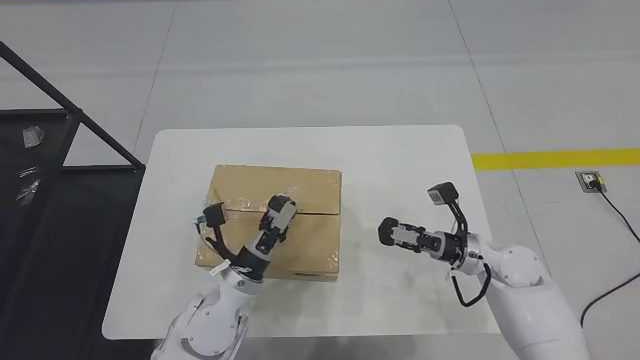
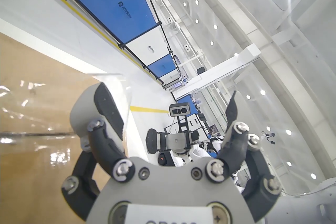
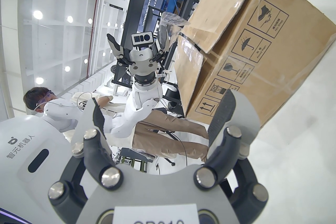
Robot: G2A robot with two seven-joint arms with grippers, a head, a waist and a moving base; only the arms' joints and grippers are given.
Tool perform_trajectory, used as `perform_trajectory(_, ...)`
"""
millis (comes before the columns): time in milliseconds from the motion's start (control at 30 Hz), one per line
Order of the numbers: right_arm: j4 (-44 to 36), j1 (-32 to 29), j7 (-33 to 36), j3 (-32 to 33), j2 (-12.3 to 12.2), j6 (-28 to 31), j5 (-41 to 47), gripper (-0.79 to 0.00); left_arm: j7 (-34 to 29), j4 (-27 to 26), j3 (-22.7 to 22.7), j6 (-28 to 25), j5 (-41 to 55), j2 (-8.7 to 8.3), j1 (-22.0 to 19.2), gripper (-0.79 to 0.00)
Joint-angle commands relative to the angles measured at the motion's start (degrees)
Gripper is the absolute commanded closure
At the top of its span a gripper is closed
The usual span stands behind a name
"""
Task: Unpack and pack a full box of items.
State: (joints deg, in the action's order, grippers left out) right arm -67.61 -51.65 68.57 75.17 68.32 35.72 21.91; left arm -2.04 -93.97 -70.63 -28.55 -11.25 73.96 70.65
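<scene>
Cardboard box (image 1: pixel 310 195) sat shut on the white worktop (image 1: pixel 400 155), left of centre; flaps down, glossy clear tape along the top seam; its printed side wall faced the right arm (image 3: pixel 249 51).

Left tool (image 1: pixel 277 212) hung over the box top near the seam, closer to the box's right edge than its left; jaws spread wide, nothing between them (image 2: pixel 169 93). One finger (image 2: pixel 107 107) was right by a loose strip of clear tape (image 3: pixel 170 20) sticking up off the top edge; could not tell whether it touched. The other finger stood in open air above the box top.

Right tool (image 1: pixel 388 232) was high over bare worktop just right of the box, apart from the side wall; jaws wide open, holding nothing (image 3: pixel 160 101); it pointed toward the box.

Room: a broad bare strip of worktop lay right of the box, running to the right edge; a narrow bare strip lay behind the box to the far edge; wider margins lay along the box's left and front sides. At the corner of the box nearest the right arm, a top flap stood slightly proud of the wall.
</scene>
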Motion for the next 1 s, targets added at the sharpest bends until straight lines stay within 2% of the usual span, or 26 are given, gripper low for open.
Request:
perform_trajectory(0, -0.1, -0.2, -0.1, 0.1, -0.1, 0.1, 0.2, -0.785, 0.0, 0.4, 0.5, 0.2, -0.4, 0.13, -0.3, -0.785)
perform_trajectory(400, -0.7, -1.5, -0.7, 0.6, -1.1, 0.7, 1.1, -0.785, 0.6, 2.7, 3.7, 1.5, -2.7, 1.04, -2.1, -0.785)
perform_trajectory(967, -3.7, -6.6, -2.0, 3.4, -3.3, 2.0, 2.7, -0.785, 3.0, 5.5, 9.1, 4.5, -4.7, 2.94, -5.3, -0.785)
